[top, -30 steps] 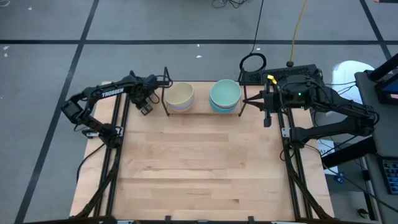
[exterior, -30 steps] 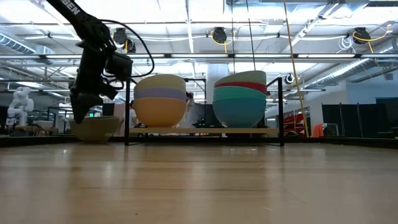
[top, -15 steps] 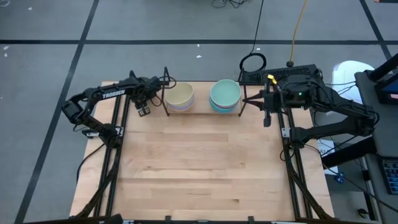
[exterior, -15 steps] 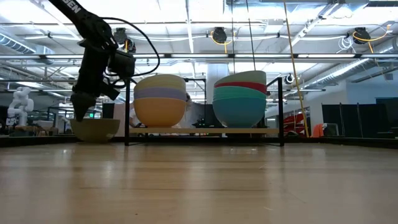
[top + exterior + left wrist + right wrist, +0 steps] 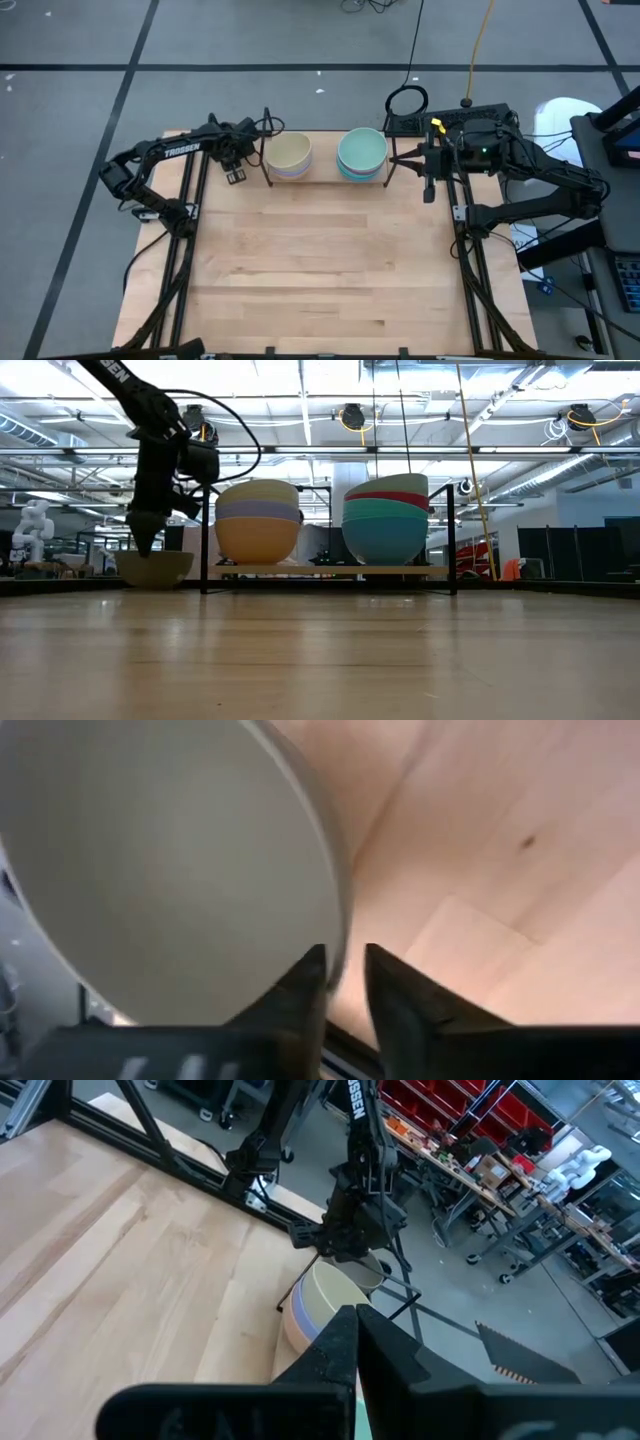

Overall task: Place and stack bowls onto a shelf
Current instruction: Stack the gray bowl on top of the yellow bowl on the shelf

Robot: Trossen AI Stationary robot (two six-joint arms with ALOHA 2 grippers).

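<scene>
One grey-olive bowl point(image 5: 153, 568) sits on the tabletop point(image 5: 320, 270) just left of the shelf point(image 5: 330, 571), near the table's far-left corner. The left gripper point(image 5: 343, 982) straddles its rim, one finger inside and one outside, jaws narrowed to a thin gap around the wall. White lettering on the left arm point(image 5: 165, 152) reads "TROSSEN". Two stacks stand side by side on the shelf: the left stack point(image 5: 257, 520) shows three bowls, beige over lavender over orange; the right stack point(image 5: 386, 517) shows a pale one on top, then red-magenta, green and blue. The right gripper point(image 5: 356, 1342) waits just beyond the shelf's right end, fingers pressed together, holding nothing. Most of the wooden tabletop before the shelf lies bare.
</scene>
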